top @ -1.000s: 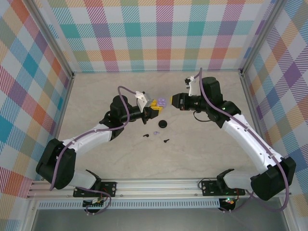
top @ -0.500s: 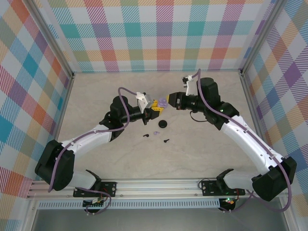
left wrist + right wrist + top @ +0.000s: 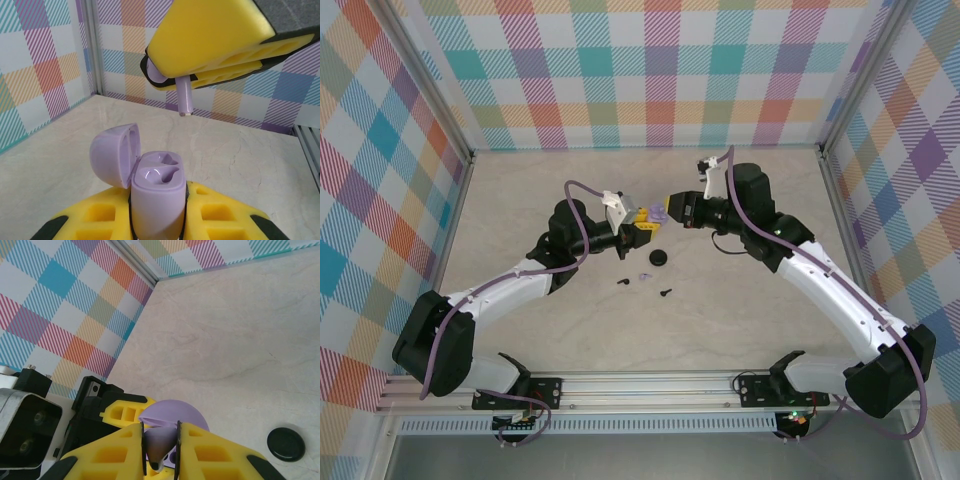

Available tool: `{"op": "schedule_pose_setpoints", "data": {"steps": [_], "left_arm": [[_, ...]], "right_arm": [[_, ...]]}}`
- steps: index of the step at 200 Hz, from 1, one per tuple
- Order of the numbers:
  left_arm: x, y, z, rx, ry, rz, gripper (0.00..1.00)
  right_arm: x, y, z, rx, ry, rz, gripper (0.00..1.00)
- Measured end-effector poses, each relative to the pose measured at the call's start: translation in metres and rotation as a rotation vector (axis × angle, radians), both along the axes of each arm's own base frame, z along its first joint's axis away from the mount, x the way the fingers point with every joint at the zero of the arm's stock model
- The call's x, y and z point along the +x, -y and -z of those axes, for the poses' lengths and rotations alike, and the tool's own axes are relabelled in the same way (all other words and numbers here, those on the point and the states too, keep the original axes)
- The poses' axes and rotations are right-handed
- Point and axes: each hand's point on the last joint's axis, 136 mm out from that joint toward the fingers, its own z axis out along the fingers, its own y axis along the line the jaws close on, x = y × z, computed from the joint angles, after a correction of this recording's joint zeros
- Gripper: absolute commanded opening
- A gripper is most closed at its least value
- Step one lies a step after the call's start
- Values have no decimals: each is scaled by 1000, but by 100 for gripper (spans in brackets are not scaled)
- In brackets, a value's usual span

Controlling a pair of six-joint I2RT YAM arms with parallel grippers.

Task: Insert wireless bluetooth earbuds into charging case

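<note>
Each arm wore white shells between bulky black joints with a mauve cable (image 3: 572, 188) looping alongside — left arm (image 3: 505, 288) and right arm (image 3: 832, 292) alike — while the left gripper (image 3: 643, 226) and right gripper (image 3: 671, 204) carried yellow fingers (image 3: 222, 452) with cut-out cells, backed in black.

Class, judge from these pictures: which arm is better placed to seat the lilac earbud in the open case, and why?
Right. The right gripper is shut on the lilac earbud, its stem pointing toward the open lilac case, which the left gripper holds with its lid up.
</note>
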Motion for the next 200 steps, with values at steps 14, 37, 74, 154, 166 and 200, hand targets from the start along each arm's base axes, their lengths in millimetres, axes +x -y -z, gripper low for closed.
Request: {"op": "schedule_pose_setpoints", "data": {"steps": [14, 37, 74, 154, 166, 200], "left_arm": [[0, 0, -1, -3, -2, -1, 8], [0, 0, -2, -9, -9, -1, 8], [1, 0, -4, -16, -15, -2, 8], [0, 1, -6, -23, -23, 0, 7], [0, 1, -6, -25, -28, 0, 7], [-1, 1, -10, -38, -21, 8, 7]], "right_arm": [[0, -1, -1, 1, 2, -1, 20], [0, -1, -1, 0, 4, 1, 20], [0, -2, 0, -4, 6, 4, 20], [3, -4, 7, -17, -6, 10, 20], [3, -4, 8, -18, -8, 8, 20], [2, -6, 8, -20, -9, 5, 20]]}}
